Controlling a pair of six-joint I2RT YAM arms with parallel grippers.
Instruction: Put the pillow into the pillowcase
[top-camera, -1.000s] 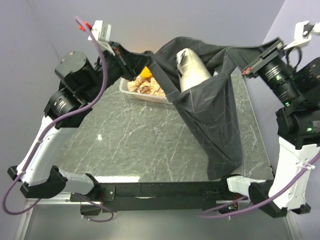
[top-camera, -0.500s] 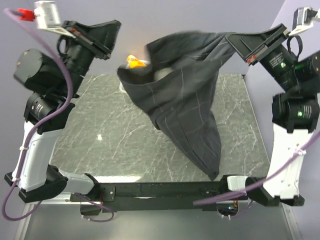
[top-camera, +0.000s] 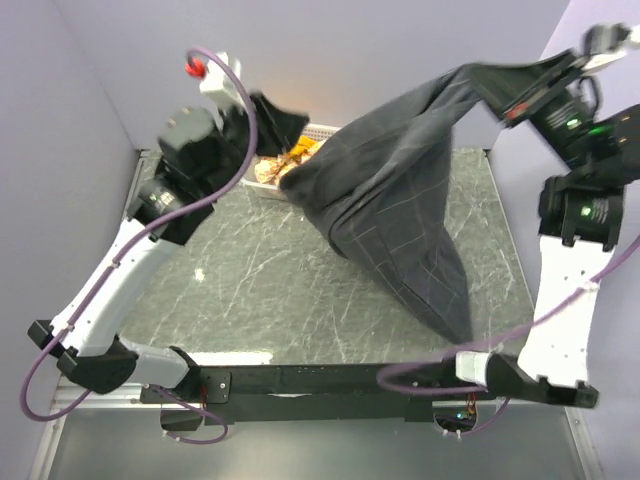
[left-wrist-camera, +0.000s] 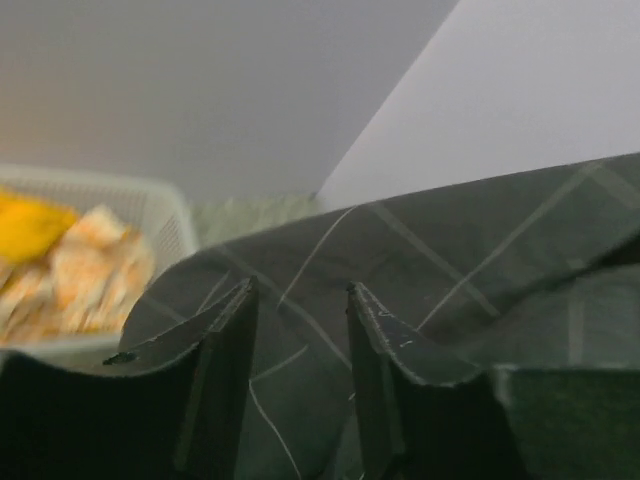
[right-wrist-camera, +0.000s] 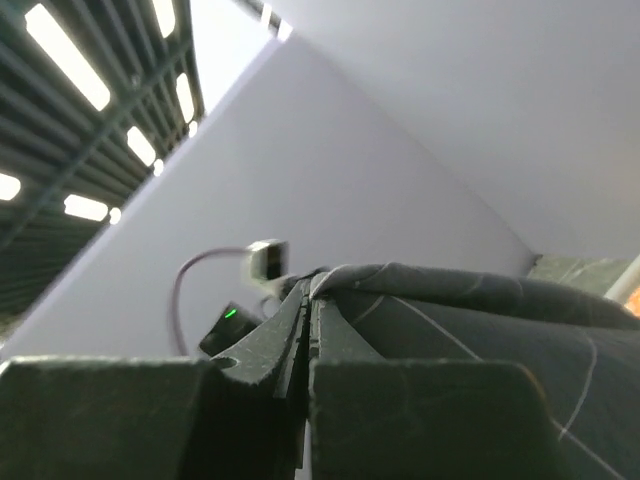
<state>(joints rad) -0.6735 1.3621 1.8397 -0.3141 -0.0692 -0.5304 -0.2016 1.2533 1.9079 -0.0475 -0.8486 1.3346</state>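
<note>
The dark grid-checked pillowcase (top-camera: 400, 210) hangs from my right gripper (top-camera: 508, 98), which is raised at the back right and shut on the case's upper edge (right-wrist-camera: 420, 285). The fabric drapes down to the table, its low tip near the front right (top-camera: 455, 320). The pillow is hidden; the case bulges at its left side. My left gripper (top-camera: 272, 122) is at the back, left of the case, open with nothing between its fingers (left-wrist-camera: 232, 320). In the left wrist view the pillowcase (left-wrist-camera: 450, 270) lies just beyond the jaws.
A white basket (top-camera: 268, 172) with yellow and tan things stands at the back of the marble table (top-camera: 250, 270), partly behind my left gripper and the case. Its rim (left-wrist-camera: 160, 205) shows in the left wrist view. Purple walls close in on three sides.
My left gripper let go of the pillowcase's edge, opened and swung back toward the basket. The case now hangs from the right gripper alone, and the pillow's top no longer shows.
</note>
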